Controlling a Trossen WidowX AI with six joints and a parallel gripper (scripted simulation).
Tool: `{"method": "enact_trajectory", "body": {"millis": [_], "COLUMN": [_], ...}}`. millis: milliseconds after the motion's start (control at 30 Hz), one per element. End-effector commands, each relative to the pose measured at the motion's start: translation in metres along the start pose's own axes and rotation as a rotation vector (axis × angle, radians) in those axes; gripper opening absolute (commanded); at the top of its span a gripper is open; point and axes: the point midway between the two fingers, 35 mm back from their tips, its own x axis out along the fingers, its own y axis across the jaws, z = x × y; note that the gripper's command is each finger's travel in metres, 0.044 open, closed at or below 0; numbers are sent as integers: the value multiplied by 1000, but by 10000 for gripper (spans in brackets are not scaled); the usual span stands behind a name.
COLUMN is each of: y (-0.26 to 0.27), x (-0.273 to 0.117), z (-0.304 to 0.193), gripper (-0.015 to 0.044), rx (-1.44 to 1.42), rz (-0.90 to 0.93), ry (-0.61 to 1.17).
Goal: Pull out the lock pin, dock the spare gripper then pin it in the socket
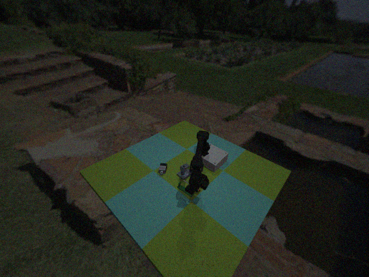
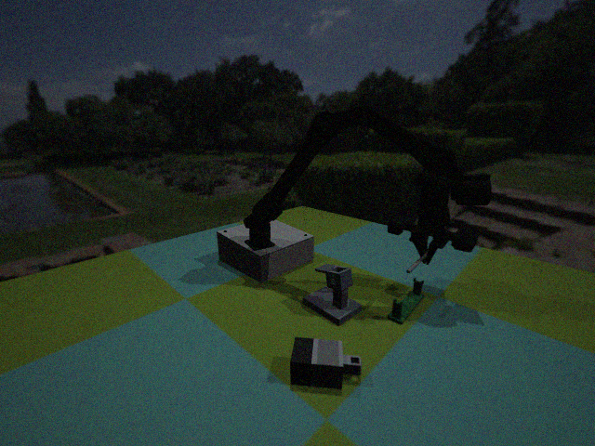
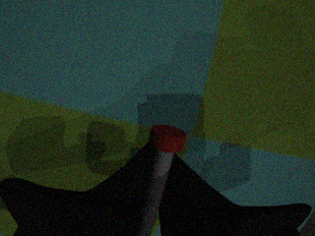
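My gripper (image 2: pixel 424 259) (image 3: pixel 156 149) is shut on the lock pin (image 2: pixel 414 266) (image 3: pixel 157 189), a thin grey rod with a red head. The pin is tilted and clear of the mount, held in the air above the far end of the green cradle. In the wrist view the red head sits just beyond the fingertips. The grey mount (image 1: pixel 184 169) (image 2: pixel 340 294) stands upright on its square base, with its socket at the top and no pin through it. The spare gripper (image 1: pixel 162 168) (image 2: pixel 317 362), a dark and light grey block with a small holed spigot, lies on the mat.
A green cradle (image 2: pixel 407 308) with two uprights stands beside the mount, below my gripper. The arm's pale base box (image 1: pixel 216 156) (image 2: pixel 289 259) stands behind the mount in the exterior view. The checkered mat (image 1: pixel 190 235) (image 2: pixel 144 364) lies under everything.
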Motion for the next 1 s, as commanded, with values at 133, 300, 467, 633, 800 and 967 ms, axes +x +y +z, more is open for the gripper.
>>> {"method": "enact_trajectory", "body": {"millis": [133,300,467,633,800,967], "y": [1,1,1,0,0,0], "x": [13,20,28,35,42,49], "z": [-2,-3,-4,-5,-6,-6], "gripper": [0,0,0,0,0,0], "rx": [-5,-5,-6,-6,-6,-6], "rz": [1,-1,-4,-6,-9,-11], "ry": [0,-1,-2,-3,-4,-5]}}
